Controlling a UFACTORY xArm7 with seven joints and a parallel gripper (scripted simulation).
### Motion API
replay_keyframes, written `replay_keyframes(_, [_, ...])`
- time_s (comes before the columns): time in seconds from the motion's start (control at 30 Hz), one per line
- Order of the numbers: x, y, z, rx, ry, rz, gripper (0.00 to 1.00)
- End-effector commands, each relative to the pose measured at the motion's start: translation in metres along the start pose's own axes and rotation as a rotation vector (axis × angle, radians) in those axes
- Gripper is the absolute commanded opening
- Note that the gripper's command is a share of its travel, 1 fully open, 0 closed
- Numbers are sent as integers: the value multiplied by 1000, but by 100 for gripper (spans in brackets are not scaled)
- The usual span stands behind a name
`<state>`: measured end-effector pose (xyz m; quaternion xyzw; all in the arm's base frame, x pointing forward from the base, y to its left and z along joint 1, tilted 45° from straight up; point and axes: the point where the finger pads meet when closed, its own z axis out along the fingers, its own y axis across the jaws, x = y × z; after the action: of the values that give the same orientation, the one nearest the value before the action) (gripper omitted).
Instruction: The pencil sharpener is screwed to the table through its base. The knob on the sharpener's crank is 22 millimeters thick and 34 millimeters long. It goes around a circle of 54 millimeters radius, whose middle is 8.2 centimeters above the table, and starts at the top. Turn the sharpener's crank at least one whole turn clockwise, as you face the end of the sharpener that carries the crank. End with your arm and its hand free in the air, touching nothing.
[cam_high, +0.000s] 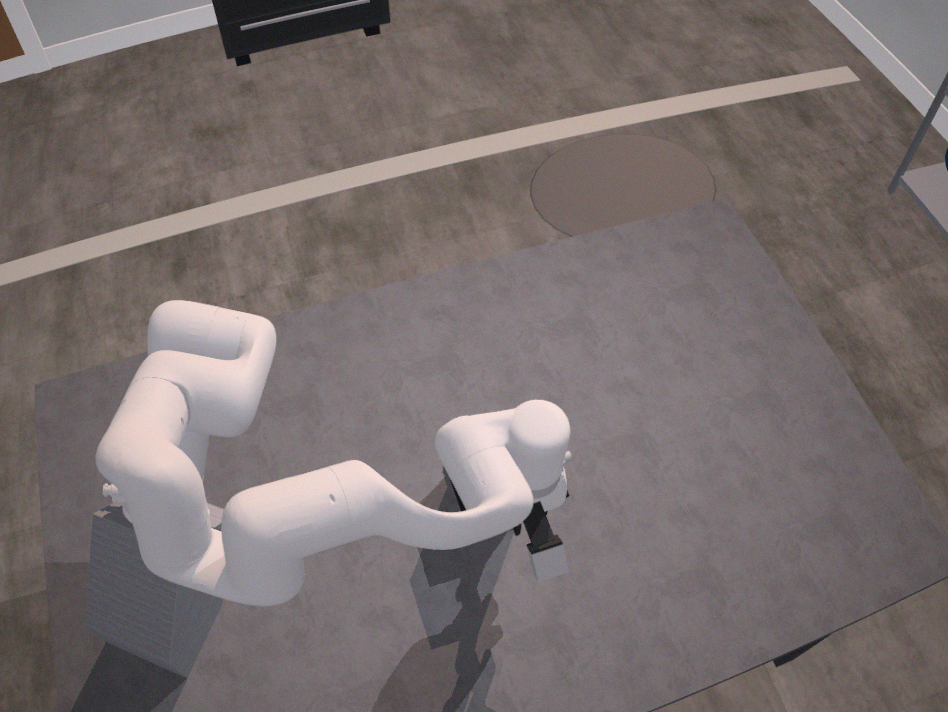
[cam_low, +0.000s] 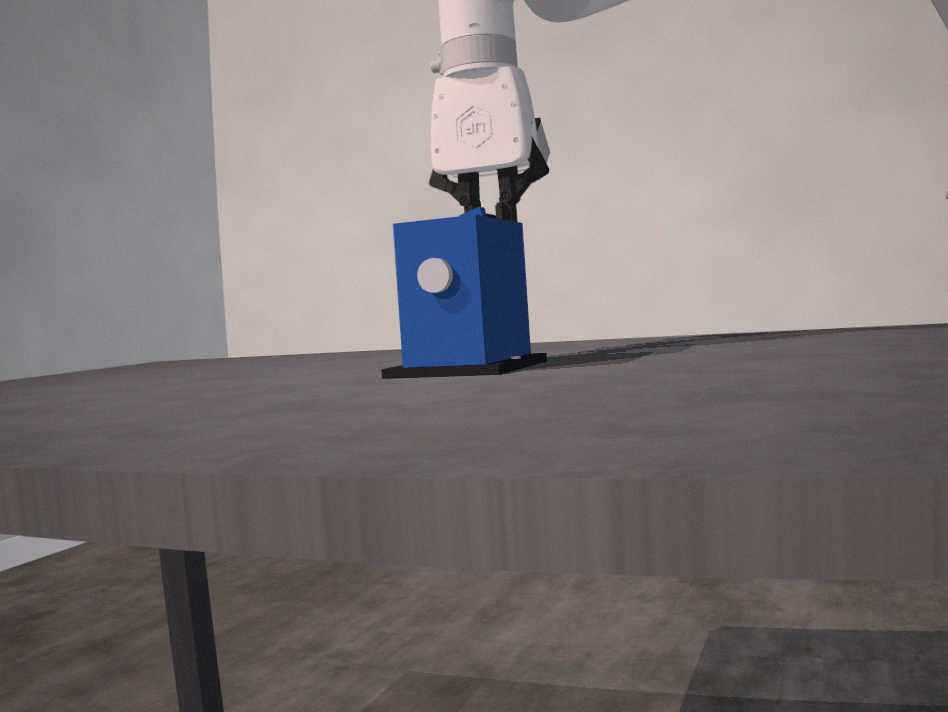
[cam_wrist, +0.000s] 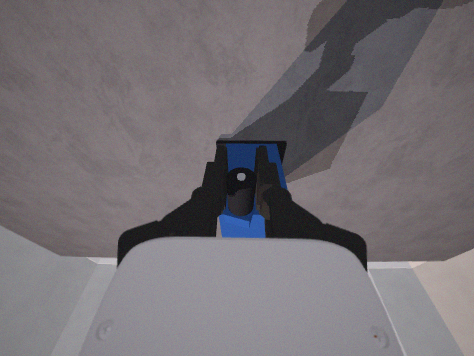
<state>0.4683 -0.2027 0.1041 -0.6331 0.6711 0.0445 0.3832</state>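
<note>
Black two-finger hand clamped on dark cylindrical crank knob, at 12 o'clock above blue box-shaped sharpener on grey worktop.

— Hidden in the top view? 
— The sharpener, under the arm. Gripper mostly covered too.

— From the exterior view? 
— Crank and knob out of sight behind the blue body, but for the crank's blue tip above its top edge. Arm cut off at the upper edge.

— Wrist view? 
— Knob dark between the fingers, contact lines too murky to trace. Crank arm not told apart.
</note>
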Motion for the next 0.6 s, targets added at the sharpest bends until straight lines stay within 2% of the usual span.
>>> replay_keyframes(0.0, [1,-8,0,3,2,0,0])
replay_keyframes(0.57, [1,-32,22,3,2,0,0])
